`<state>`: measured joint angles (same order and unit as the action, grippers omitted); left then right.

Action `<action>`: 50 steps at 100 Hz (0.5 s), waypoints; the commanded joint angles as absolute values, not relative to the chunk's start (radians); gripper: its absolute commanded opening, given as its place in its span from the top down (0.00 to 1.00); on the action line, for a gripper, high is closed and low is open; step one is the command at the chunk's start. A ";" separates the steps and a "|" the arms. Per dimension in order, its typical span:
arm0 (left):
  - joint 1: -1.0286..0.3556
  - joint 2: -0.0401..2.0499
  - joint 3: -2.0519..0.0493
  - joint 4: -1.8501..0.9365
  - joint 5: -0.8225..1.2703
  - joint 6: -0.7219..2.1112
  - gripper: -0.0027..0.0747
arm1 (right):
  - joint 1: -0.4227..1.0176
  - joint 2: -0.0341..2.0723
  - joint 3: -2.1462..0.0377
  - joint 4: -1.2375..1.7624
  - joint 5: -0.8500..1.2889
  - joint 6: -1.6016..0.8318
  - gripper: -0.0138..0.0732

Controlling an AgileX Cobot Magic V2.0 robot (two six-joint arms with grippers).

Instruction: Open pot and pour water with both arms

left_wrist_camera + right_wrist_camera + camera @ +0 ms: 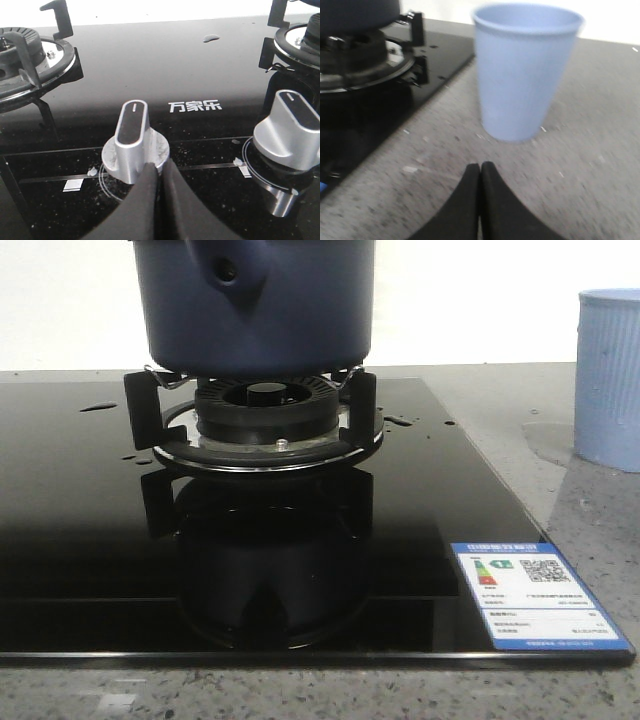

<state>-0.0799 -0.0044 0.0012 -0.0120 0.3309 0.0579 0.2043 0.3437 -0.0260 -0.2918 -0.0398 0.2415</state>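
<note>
The dark navy-blue pot (255,305) stands on the black burner (265,415) of the glass stove; its handle stub with a small hole faces the front camera, and its top is cut off by the frame. Its underside edge shows as the pot (357,12) in the right wrist view. My left gripper (159,167) is shut with nothing in it, its tips just in front of a silver stove knob (134,142). My right gripper (480,169) is shut and empty over the grey counter, a short way in front of the pale blue cup (525,70). Neither gripper appears in the front view.
The pale blue ribbed cup (608,380) stands on the speckled counter right of the stove. A second silver knob (290,130) sits beside the first. Another burner (25,60) lies further left. Water drops (98,407) dot the black glass. An energy label (535,595) is stuck at the stove's front right corner.
</note>
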 commanded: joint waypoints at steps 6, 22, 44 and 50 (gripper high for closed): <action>-0.079 -0.029 0.035 -0.011 0.289 0.047 0.99 | 0.134 0.256 0.036 -0.200 -0.116 0.206 0.93; -0.079 -0.029 0.035 -0.011 0.289 0.047 0.99 | 0.069 0.112 0.036 -0.095 0.120 0.104 0.93; -0.079 -0.029 0.035 -0.013 0.289 0.047 0.99 | 0.018 -0.025 0.036 -0.030 0.309 0.058 0.93; -0.079 -0.029 0.035 -0.013 0.289 0.047 0.99 | 0.012 -0.024 0.036 -0.030 0.309 0.058 0.93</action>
<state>-0.0799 -0.0044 0.0012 -0.0120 0.3309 0.0579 0.0245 -0.0060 0.0100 -0.0390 0.3255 0.0792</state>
